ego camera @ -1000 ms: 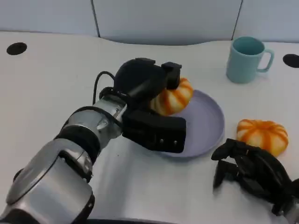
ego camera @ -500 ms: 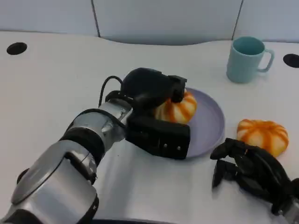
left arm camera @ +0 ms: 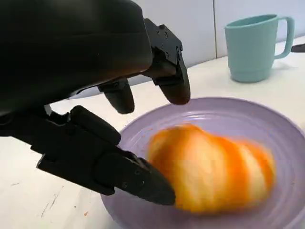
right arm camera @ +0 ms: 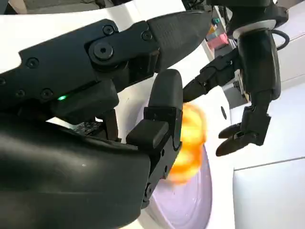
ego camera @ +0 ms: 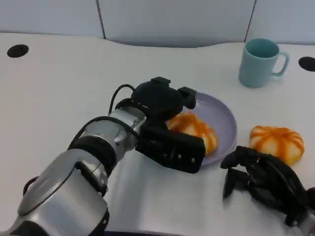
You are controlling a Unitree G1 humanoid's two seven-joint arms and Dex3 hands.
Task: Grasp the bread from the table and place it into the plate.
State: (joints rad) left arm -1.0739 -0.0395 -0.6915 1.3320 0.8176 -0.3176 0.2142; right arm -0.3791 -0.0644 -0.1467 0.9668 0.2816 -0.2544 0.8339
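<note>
An orange-and-cream striped bread (ego camera: 194, 129) lies on the lilac plate (ego camera: 224, 118), blurred in the left wrist view (left arm camera: 209, 167) and the right wrist view (right arm camera: 190, 143). My left hand (ego camera: 160, 101) hovers over the plate's near-left side with its fingers (left arm camera: 174, 81) spread apart above the bread and nothing gripped; one lower fingertip (left arm camera: 152, 186) is close to the bread's side. A second striped bread (ego camera: 275, 141) sits on the table to the right of the plate. My right hand (ego camera: 263, 182) rests low at the front right, just in front of that bread, holding nothing.
A teal mug (ego camera: 260, 62) stands at the back right, beyond the plate (left arm camera: 267, 119). Two dark round holes mark the white table, one at the far left (ego camera: 17, 50) and one at the right edge (ego camera: 307, 63). A grey wall panel runs behind.
My left hand came down toward the plate and let go of the bread, which dropped from between its fingers onto the plate. The right hand stayed put.
</note>
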